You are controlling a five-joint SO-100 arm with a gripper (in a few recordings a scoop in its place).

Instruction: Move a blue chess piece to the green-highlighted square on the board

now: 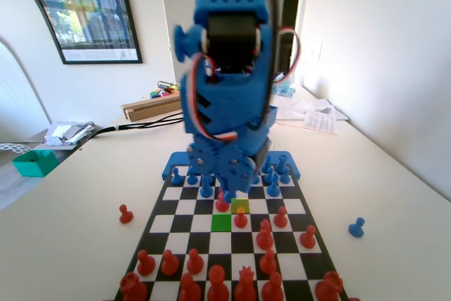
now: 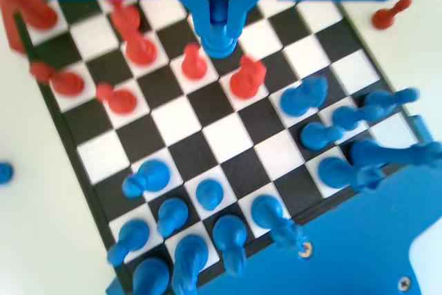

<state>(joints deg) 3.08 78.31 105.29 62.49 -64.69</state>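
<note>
Over the board [image 1: 299, 206], hand [image 2: 218, 22] grips blue pawn [image 2: 219, 36]

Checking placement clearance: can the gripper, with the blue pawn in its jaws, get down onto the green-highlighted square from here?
Probably yes. The gripper holding the blue pawn hangs near the green-highlighted square, which is bare. In the fixed view, two red pawns stand close behind and right, so clearance looks tight.
</note>
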